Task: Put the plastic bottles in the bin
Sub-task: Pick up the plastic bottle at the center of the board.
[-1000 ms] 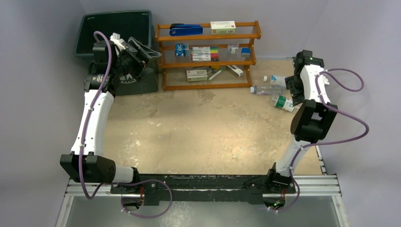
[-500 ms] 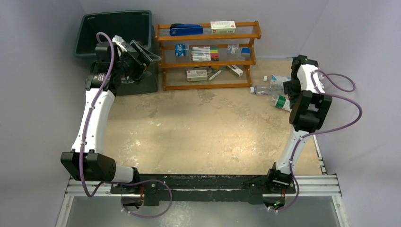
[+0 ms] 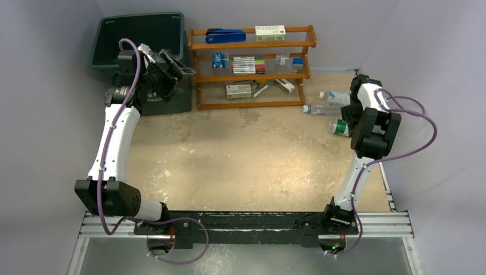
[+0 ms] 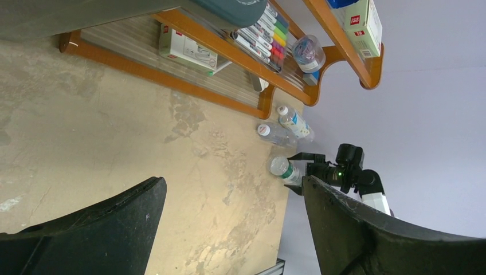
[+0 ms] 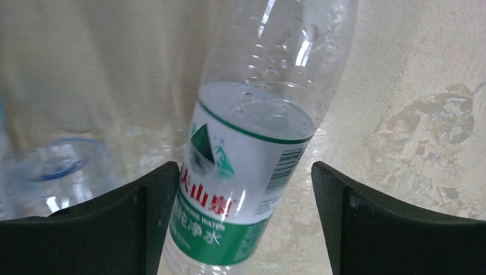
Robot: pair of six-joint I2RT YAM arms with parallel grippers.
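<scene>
Straddling the green-labelled bottle [image 5: 252,132] lying on the worktop [image 5: 401,86] between its parted jaws, not yet clamped, the right tool [image 5: 243,172] seems to be starting a pickup and next needs to squeeze and lift, while the left tool [image 4: 232,180], parted and empty, is hovering by the bin [image 3: 143,34].

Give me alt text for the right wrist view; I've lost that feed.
A clear plastic bottle with a white and green label lies on the beige table between the open jaws of the right end effector, with a gap beside one finger. A second clear bottle sits blurred at the left edge.
</scene>
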